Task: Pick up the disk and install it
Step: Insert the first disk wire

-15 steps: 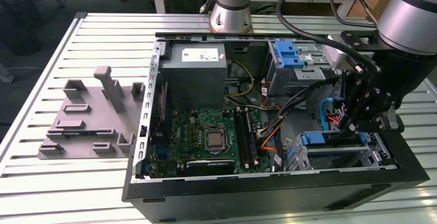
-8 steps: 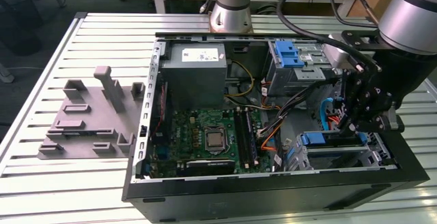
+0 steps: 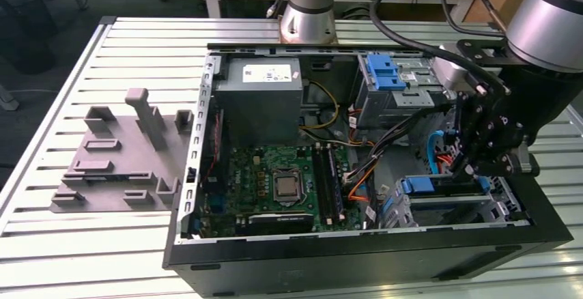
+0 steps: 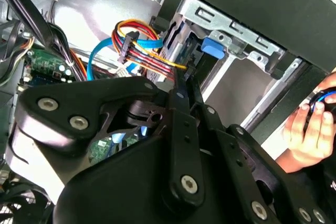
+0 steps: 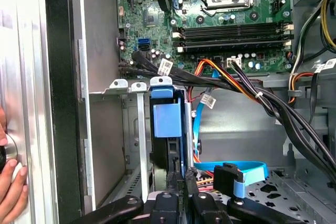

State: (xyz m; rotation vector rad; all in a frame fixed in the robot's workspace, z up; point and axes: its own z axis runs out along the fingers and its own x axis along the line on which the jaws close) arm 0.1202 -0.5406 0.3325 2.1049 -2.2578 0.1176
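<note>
My gripper (image 5: 183, 174) is down inside the open computer case (image 3: 364, 261), at the exterior view's right, just over the lower drive cage (image 3: 496, 207). Whether it is clamped or slack I cannot tell. Its tip sits right at the near end of the disk (image 5: 168, 120); I cannot tell if the 2 touch.

The disk stands on edge in a slot of that cage, its blue carrier tab facing up and out. In the exterior view the same blue tab (image 3: 428, 185) lies just below my gripper (image 3: 466, 171).

Beside the slot runs 1 blue flat cable (image 5: 247, 169). A bundle of black, red, yellow and orange wires (image 5: 247, 90) crosses between the cage and the motherboard (image 5: 210, 9).

Farther off, the gray power supply (image 3: 259, 94) sits at the far end of the case. The upper cage with its blue latch (image 3: 392, 74) is beside it.

A person's hand (image 5: 10, 182) rests outside the case wall. A gray fixture (image 3: 119, 155) lies on the slatted table (image 3: 54, 258), well apart.
</note>
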